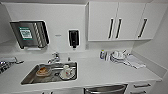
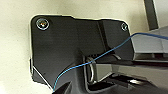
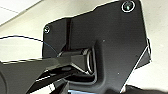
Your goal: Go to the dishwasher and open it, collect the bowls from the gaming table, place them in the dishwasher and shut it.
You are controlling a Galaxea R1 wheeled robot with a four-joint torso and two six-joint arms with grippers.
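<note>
Brushed steel dishwasher (image 1: 106, 89) sits at bottom centre of the frame, door shut, under the white tabletop (image 1: 100, 71). Sink (image 1: 50, 73) at lower left holds a cup (image 1: 66, 70) and dishes. Stacked plates (image 1: 117, 56) stand at centre right. State of either tool: cannot tell.

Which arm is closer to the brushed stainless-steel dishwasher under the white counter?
Cannot tell left from right: the dishwasher sits low ahead, right of the steel sink; both wrist cameras face plain pale surfaces.
</note>
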